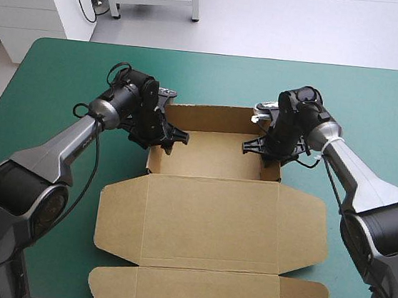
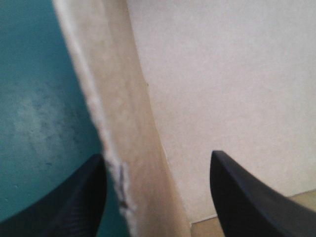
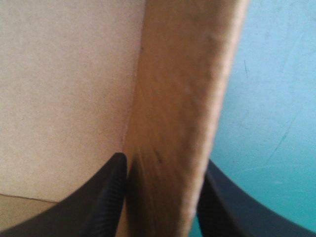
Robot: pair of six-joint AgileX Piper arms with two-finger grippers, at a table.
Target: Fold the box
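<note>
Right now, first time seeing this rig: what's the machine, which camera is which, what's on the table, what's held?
It is two robot arms at a teal-green table. The wide picture looks down from above and behind the robot. The two close-ups come from a camera on each wrist, looking along that arm's claw. On the table lies a brown box: a tray with walls raised at the far side, and its lid flat on the near side. The left claw is open, straddling the tray's left wall. The right claw is open, straddling the right wall.

Box [image 1: 209, 218] on table [image 1: 57, 68], left pincer [image 1: 174, 140] astride left wall, right pincer [image 1: 256, 150] astride right wall.
</note>
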